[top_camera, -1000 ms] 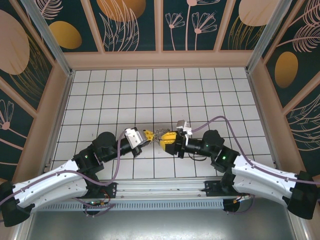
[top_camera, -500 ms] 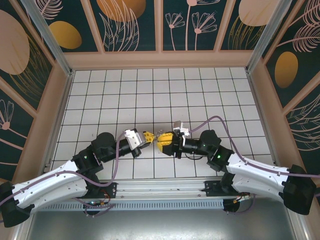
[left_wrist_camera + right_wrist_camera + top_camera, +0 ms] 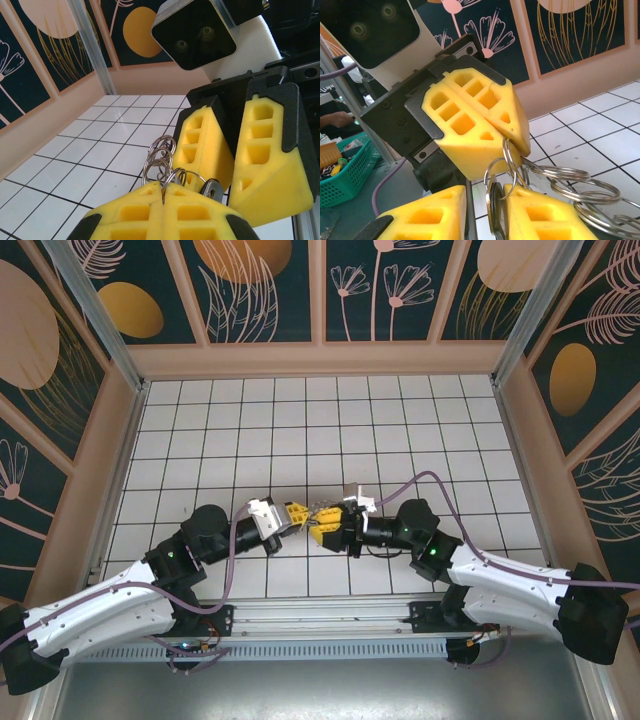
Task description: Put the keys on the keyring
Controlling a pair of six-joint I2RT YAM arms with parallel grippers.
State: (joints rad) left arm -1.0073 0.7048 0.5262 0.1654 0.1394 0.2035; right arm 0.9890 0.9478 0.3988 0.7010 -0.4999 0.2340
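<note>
Top cam sits high behind the arm bases, looking down on the whole tiled table (image 3: pixel 400 420), walls (image 3: pixel 260 290) incl. — far off. Left wrist cam looks along its own left gripper (image 3: pixel 162 186) at the right gripper (image 3: pixel 231 195), v. close; right wrist cam faces the opp. way, just as close. All three share one spot — where both grippers meet at the keyring (image 3: pixel 159 157), mid-table twd the near edge.

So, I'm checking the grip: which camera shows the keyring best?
The right wrist view: the keyring shows large, its loops fanned out. The left wrist view shows a few loops bunched together; the top view, a small glint at the centre.
</note>
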